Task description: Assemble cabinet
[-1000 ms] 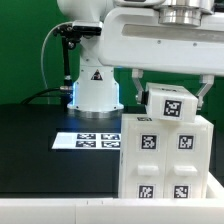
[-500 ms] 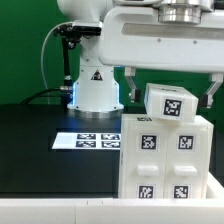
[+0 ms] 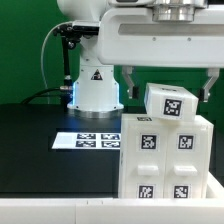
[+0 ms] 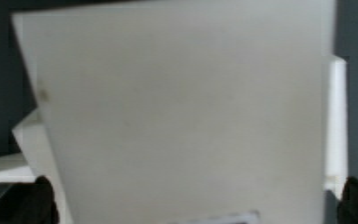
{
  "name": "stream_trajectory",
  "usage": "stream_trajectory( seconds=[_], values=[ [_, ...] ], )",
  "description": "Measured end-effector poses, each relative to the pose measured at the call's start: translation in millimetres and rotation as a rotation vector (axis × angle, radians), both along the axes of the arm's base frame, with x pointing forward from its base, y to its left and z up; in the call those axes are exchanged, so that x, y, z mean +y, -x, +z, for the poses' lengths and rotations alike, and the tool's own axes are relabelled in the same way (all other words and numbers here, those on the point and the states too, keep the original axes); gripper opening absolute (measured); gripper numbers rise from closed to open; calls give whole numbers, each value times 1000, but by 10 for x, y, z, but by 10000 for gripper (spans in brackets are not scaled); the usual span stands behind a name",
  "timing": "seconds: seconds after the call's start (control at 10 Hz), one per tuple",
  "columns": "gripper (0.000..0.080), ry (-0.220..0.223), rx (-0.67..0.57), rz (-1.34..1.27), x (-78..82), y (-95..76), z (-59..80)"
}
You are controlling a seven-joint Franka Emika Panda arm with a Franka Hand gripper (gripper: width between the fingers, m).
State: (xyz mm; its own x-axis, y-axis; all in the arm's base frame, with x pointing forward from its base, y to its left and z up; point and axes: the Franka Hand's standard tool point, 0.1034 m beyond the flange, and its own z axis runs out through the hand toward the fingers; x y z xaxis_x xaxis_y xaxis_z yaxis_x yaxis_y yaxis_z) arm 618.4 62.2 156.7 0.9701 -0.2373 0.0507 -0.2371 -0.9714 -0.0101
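Note:
The cabinet body (image 3: pixel 165 158) is a white box with several square tags on its front, standing at the exterior view's right. A small white tagged block (image 3: pixel 172 102) lies tilted on its top. My gripper (image 3: pixel 169 86) is directly above, open. Its dark fingers (image 3: pixel 130 80) stand apart on either side of the block with a gap at each side. In the wrist view a white face of the cabinet part (image 4: pixel 176 110) fills the picture, and the gripper (image 4: pixel 185 205) shows only dark fingertips (image 4: pixel 16 200) at the two edges.
The marker board (image 3: pixel 92 140) lies flat on the black table (image 3: pixel 40 150) in front of the white robot base (image 3: pixel 95 88). A green wall stands behind. A white table edge (image 3: pixel 60 210) runs along the front.
The fingers have spread wider apart and let go of the tagged block. The block stays on top of the cabinet body, slightly shifted.

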Motion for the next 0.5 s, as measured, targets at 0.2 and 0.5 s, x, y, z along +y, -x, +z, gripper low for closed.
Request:
stream_trajectory(
  seconds=[0.2, 0.5],
  values=[
    [797, 13, 6, 9, 13, 9, -41],
    [551, 13, 5, 8, 6, 8, -41]
  ],
)
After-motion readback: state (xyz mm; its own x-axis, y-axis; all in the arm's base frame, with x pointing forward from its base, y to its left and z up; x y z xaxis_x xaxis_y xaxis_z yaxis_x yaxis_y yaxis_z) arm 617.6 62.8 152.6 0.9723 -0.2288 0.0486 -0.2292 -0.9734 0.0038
